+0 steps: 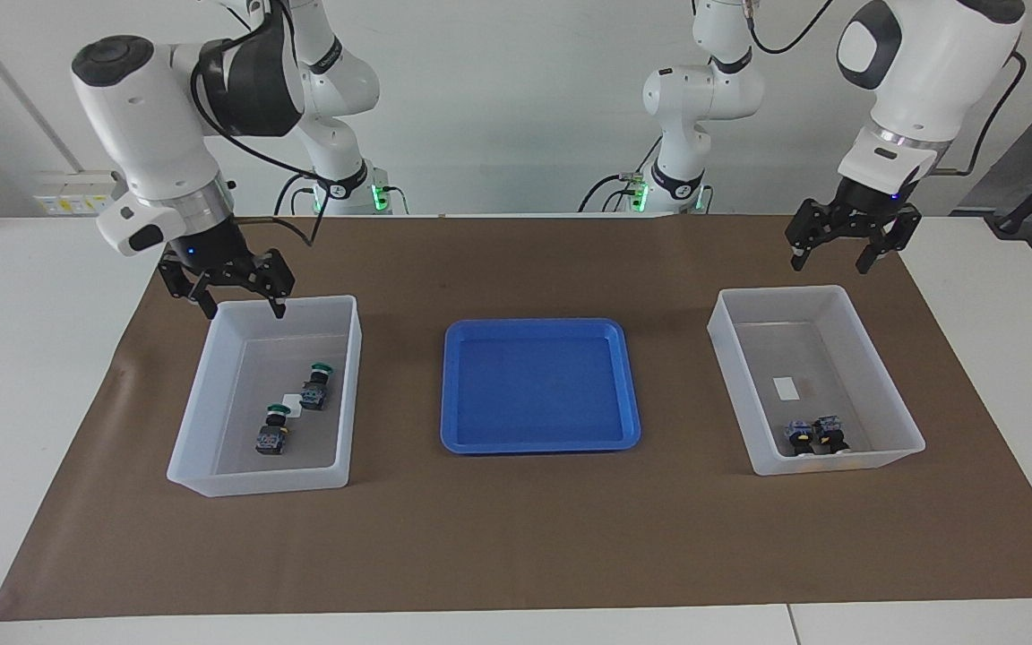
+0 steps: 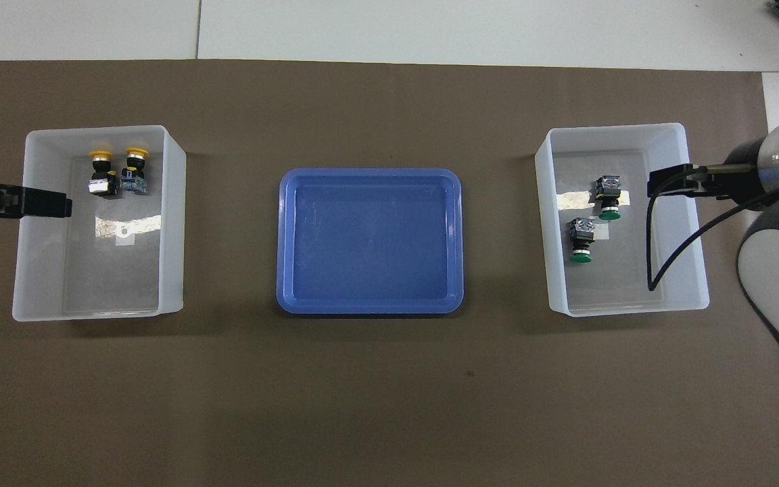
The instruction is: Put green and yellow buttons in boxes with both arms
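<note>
Brown paper covers the desk [image 1: 516, 555]. Right hand [image 1: 238, 300] hangs spread above its box [image 1: 337, 394], both green buttons [image 1: 317, 387] lying below it. Left hand [image 1: 841, 251], spread too, hovers by its box [image 1: 892, 403] holding both yellow buttons [image 2: 117, 172]. Smooth blue tray [image 1: 453, 394] bare: lift straight up, clear of those translucent walls.

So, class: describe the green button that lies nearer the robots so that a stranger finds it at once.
Start at the blue tray, then go to the white box at the right arm's end of the table. Two green-capped buttons lie inside; take the one nearer the robots, over the floor label.
</note>
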Motion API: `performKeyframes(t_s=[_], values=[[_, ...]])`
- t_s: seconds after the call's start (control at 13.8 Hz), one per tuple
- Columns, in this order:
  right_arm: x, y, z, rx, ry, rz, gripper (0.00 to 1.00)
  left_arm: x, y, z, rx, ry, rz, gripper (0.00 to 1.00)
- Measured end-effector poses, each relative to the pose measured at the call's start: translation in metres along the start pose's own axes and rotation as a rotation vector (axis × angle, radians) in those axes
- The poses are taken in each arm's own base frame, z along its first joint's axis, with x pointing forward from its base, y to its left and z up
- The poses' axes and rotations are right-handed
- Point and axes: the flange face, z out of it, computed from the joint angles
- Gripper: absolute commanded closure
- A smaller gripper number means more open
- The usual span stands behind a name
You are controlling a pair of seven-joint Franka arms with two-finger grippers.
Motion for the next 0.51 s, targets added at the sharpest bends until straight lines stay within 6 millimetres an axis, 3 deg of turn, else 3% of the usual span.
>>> performKeyframes(t_s=[0.14, 0.29, 0.51], values=[[-0.004, 0.018, -0.035, -0.004, -0.019, 0.032, 0.00, 0.012, -0.007, -0.015, 0.001, -0.013, -0.010, 0.00], [-0.012, 0.043, -0.060, -0.008, -0.040, 0.074, 0.00, 0.015, -0.012, -0.012, 0.000, -0.046, -0.020, 0.00], [-0.027, 0.071, -0.069, -0.011, -0.090, 0.149, 0.00, 0.006, -0.013, -0.002, -0.005, -0.108, -0.034, 0.00]])
